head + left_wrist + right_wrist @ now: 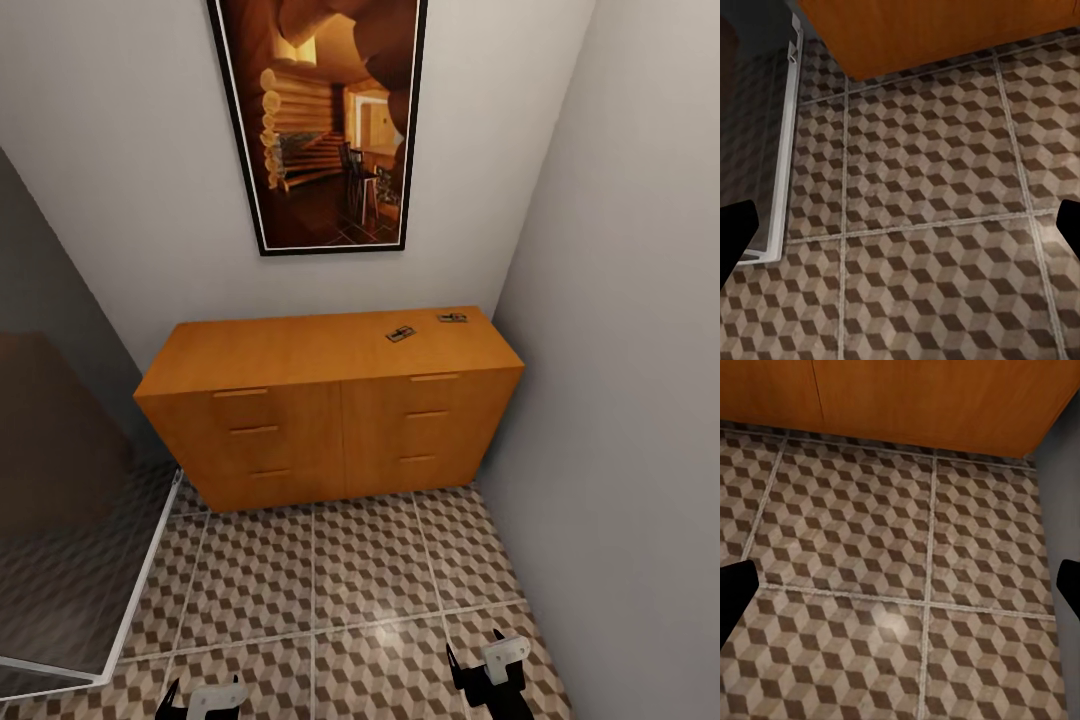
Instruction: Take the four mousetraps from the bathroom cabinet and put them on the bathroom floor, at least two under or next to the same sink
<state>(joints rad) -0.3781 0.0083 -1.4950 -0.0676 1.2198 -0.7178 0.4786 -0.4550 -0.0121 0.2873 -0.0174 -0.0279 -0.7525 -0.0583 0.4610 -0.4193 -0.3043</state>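
Grippers: left gripper (205, 697) and right gripper (490, 668) hang low over the bathroom floor (370, 570), both spread wide with nothing between the fingers; each wrist view has dark fingertips at its two side edges and bare tile between them.
Mousetraps: two show on the cabinet (330, 400) top, one mousetrap (401, 334) a little in from the back right corner, the other mousetrap (452, 318) near that corner by the back edge; they lie close together, apart from each other.
Why there: both lie flat, not yet lifted, well out of the arms' present reach.
Cabinet: stands against the back wall in the room's right corner, drawers shut.
Floor: cube-patterned tiles run from the cabinet foot to the grippers.
Surroundings: framed picture (325, 120) above the cabinet; glass panel (70, 500) at the left.
Stage, as judged: approach, arms readied for the first pick.
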